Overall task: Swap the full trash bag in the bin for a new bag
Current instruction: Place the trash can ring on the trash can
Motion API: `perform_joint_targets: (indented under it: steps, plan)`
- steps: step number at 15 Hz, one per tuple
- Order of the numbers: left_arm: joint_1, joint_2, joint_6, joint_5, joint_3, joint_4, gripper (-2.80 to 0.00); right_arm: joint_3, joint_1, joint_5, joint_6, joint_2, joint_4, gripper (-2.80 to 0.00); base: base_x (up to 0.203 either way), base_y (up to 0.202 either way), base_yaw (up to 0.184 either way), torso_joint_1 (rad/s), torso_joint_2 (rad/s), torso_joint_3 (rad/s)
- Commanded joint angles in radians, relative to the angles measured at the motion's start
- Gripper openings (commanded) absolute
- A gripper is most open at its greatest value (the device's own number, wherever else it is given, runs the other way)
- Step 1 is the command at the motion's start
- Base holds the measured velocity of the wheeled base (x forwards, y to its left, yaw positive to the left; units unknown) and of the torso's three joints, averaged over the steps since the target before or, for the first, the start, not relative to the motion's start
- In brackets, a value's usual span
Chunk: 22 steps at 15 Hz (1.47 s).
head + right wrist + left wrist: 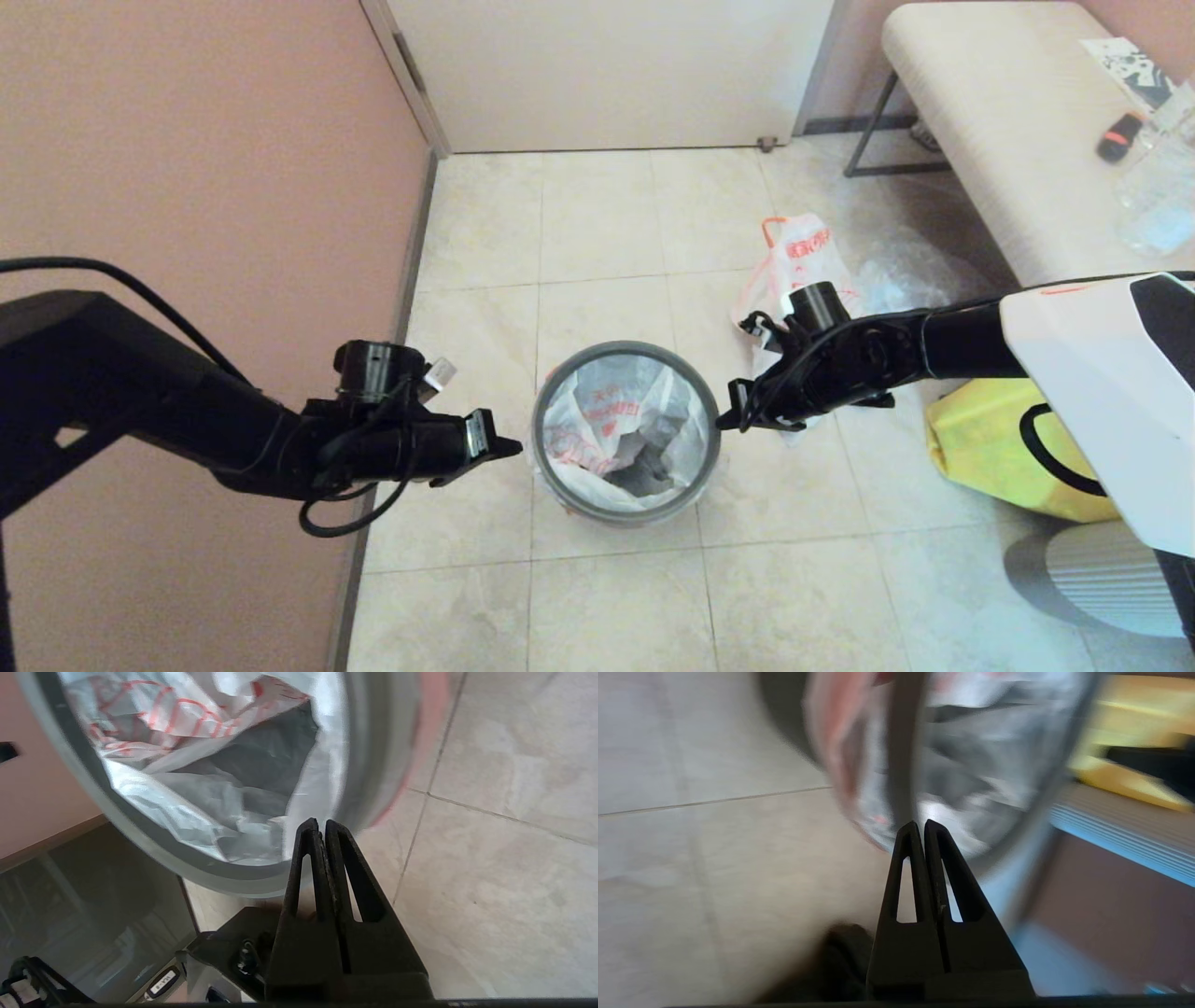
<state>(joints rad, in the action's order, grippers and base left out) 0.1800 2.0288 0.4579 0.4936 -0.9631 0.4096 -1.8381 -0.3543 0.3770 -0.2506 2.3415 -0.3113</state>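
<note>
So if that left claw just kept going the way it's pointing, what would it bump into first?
Most likely the grey rim of the bin: the shut left gripper points straight at its side. It may sit slightly above the rim, so height is uncertain.

Home-like room corner: pink wall [205, 140], tiled floor [597, 224], white door [607, 65], cushioned bench [990, 112].

The tiled floor [607, 233] carries the bin [625, 509], full trash bag [798, 252] and yellow tote [980, 439].
</note>
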Motion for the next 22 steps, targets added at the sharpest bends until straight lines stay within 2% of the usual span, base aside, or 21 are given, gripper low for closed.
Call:
perform_joint_targets:
  steps: [1,3,6,9,14,17,19,22]
  plan:
    - [-0.018,-0.062,0.006,0.073,0.022,0.002,-2.80,-0.001,-0.008,0.002,-0.004,-0.019,-0.002,-2.80,0.000,0.000,0.000,0.000,0.00,0.000]
    - [-0.017,-0.079,0.007,0.120,0.032,0.002,-2.80,-0.003,-0.003,0.005,-0.007,-0.030,0.000,-2.80,0.000,0.000,0.000,0.000,0.00,0.000]
    - [-0.013,-0.062,0.003,0.163,-0.050,0.001,-2.80,-0.003,0.020,0.105,-0.007,-0.034,-0.003,-2.80,0.000,0.000,0.000,0.000,0.00,0.000]
    - [0.009,0.032,0.001,0.161,-0.167,-0.001,-2.80,-0.050,0.041,0.151,-0.006,-0.008,-0.001,-2.80,0.000,0.000,0.000,0.000,0.00,0.000]
    - [0.054,0.209,-0.002,0.114,-0.346,-0.008,-2.80,-0.076,0.072,0.258,-0.002,0.044,-0.003,-2.80,0.000,0.000,0.000,0.000,0.00,0.000]
    - [0.055,0.234,-0.004,0.102,-0.379,-0.008,-2.80,-0.068,0.071,0.275,0.019,0.082,-0.003,-2.80,0.000,0.000,0.000,0.000,0.00,0.000]
    - [0.053,0.244,-0.004,0.100,-0.379,-0.005,-2.80,-0.058,0.070,0.327,0.019,0.073,-0.005,-2.80,0.000,0.000,0.000,0.000,0.00,0.000]
    - [0.048,0.260,-0.004,0.098,-0.384,-0.002,-2.80,-0.064,0.067,0.330,0.019,0.094,-0.002,-2.80,0.000,0.000,0.000,0.000,0.00,0.000]
